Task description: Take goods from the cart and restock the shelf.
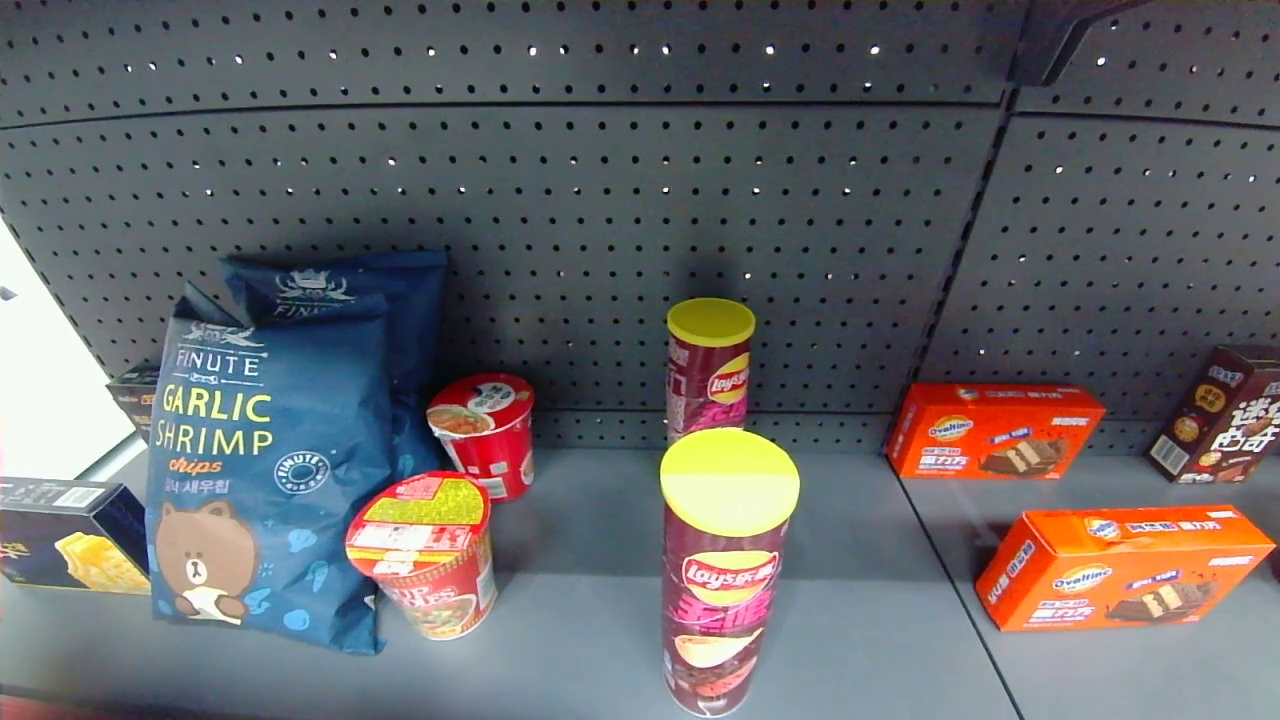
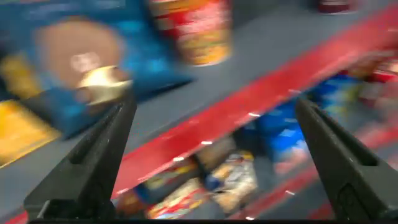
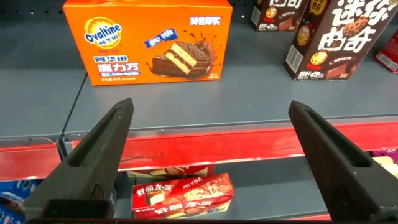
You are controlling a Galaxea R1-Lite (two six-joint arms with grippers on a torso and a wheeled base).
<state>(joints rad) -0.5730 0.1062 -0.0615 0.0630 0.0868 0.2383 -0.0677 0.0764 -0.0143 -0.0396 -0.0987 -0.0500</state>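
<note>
The grey shelf (image 1: 860, 600) holds two blue chip bags (image 1: 270, 450), two red cup noodles (image 1: 425, 555), and two maroon chip cans with yellow lids (image 1: 725, 570), one behind the other. Orange wafer boxes (image 1: 1125, 565) lie to the right. My left gripper (image 2: 214, 106) is open and empty, in front of the shelf's red edge (image 2: 205, 134), with the blue bag (image 2: 81, 56) and a cup noodle (image 2: 199, 31) beyond it. My right gripper (image 3: 211, 106) is open and empty, facing an orange box (image 3: 149, 40) on the shelf.
A brown snack box (image 1: 1215, 415) stands at the far right and a dark box (image 1: 65, 535) at the far left. A perforated back panel (image 1: 600, 200) closes the shelf. Below the red edge (image 3: 249, 140) a lower shelf holds more packaged goods (image 3: 183, 193).
</note>
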